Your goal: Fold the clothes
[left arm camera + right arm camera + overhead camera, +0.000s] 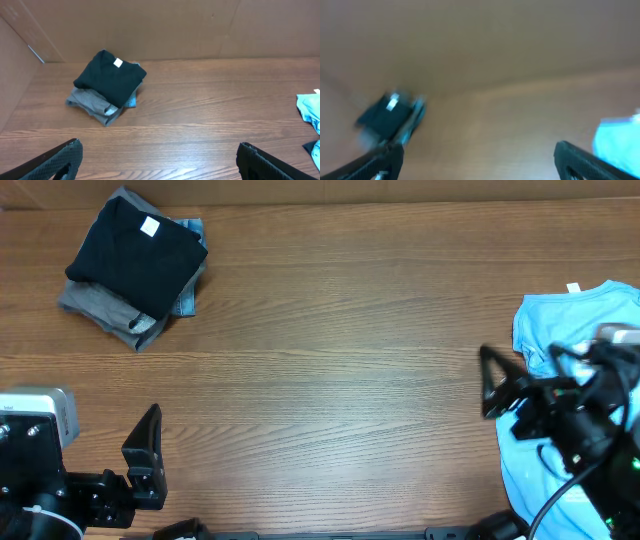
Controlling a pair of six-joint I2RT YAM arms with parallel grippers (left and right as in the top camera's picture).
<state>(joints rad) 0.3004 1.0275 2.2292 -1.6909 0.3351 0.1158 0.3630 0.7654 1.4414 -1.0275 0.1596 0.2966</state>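
Observation:
A light blue shirt [560, 320] lies mostly flat at the table's right edge; it also shows in the left wrist view [310, 112] and blurred in the right wrist view [617, 142]. A folded stack [135, 265] with a black garment on top of grey and blue ones sits at the back left; it also shows in the left wrist view [107, 85] and the right wrist view [387, 117]. My left gripper [159, 160] is open and empty at the front left. My right gripper [479, 160] is open and empty, over the left part of the blue shirt. The right wrist view is blurred.
A brown cardboard wall [160, 25] stands along the back and left of the wooden table [330, 370].

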